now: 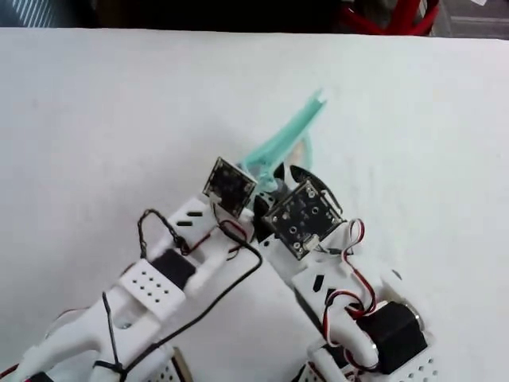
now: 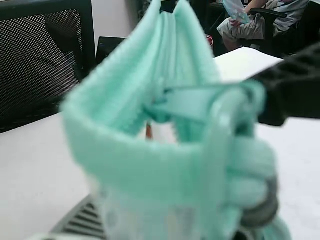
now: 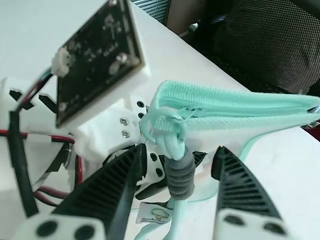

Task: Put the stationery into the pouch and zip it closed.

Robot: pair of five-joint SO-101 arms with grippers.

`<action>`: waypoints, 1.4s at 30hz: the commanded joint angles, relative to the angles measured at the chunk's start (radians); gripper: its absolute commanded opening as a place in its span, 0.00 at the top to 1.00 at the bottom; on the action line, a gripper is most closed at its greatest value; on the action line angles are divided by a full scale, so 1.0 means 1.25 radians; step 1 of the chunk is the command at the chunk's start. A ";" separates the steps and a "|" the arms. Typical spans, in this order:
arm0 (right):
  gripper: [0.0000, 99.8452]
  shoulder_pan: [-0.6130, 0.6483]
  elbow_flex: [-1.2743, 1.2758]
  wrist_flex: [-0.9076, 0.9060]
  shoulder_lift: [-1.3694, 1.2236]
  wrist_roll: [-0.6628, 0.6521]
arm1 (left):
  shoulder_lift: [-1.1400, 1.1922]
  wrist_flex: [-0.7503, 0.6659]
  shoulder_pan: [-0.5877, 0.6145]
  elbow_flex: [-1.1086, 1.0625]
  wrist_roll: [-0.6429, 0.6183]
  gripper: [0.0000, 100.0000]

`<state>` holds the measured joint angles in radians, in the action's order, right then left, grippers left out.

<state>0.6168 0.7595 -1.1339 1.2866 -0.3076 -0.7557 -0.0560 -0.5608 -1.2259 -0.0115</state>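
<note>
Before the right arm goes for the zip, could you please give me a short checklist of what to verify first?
1. Grey zipper pull lies between the right gripper's fingers: ok.
2. Right gripper clamped on the pull: not ok; its jaws stand open, with a gap on each side of the pull.
3. Zip of the pouch closed: not ok; in the left wrist view the mouth gapes.
4. Stationery inside the pouch: cannot tell; the contents are hidden.
5. Pouch steadied against the tug: cannot tell.
</note>
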 commanded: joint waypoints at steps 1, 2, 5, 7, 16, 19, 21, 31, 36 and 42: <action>0.79 0.002 -0.004 0.017 -0.003 -0.002 | -0.010 -0.022 -0.004 0.004 0.005 0.96; 0.79 0.002 -0.004 0.017 -0.003 -0.002 | -0.010 -0.022 -0.004 0.004 0.005 0.96; 0.79 0.002 -0.004 0.014 -0.003 -0.002 | -0.010 -0.021 -0.007 0.004 0.005 0.96; 0.79 0.001 -0.004 0.013 -0.003 -0.002 | -0.010 -0.021 -0.007 0.002 0.005 0.96; 0.79 -0.053 0.041 0.010 0.021 -0.002 | -0.010 -0.021 -0.012 -0.025 0.005 0.96; 0.79 -0.053 0.085 0.010 0.095 -0.002 | -0.010 -0.021 -0.033 -0.028 0.006 0.96; 0.79 -0.053 0.114 0.015 0.164 -0.002 | -0.010 -0.020 -0.040 -0.029 0.006 0.96; 0.79 -0.053 0.217 0.019 0.327 -0.042 | -0.012 -0.021 -0.066 -0.049 0.006 0.96; 0.79 -0.053 0.216 0.062 0.326 -0.042 | -0.012 -0.021 -0.067 -0.050 0.006 0.96; 0.79 -0.052 0.217 0.083 0.325 -0.047 | -0.012 -0.021 -0.068 -0.050 0.006 0.96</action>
<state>0.5600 1.0357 -1.0587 1.6916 -0.3537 -0.7633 -0.0790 -0.6114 -1.2843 -0.0084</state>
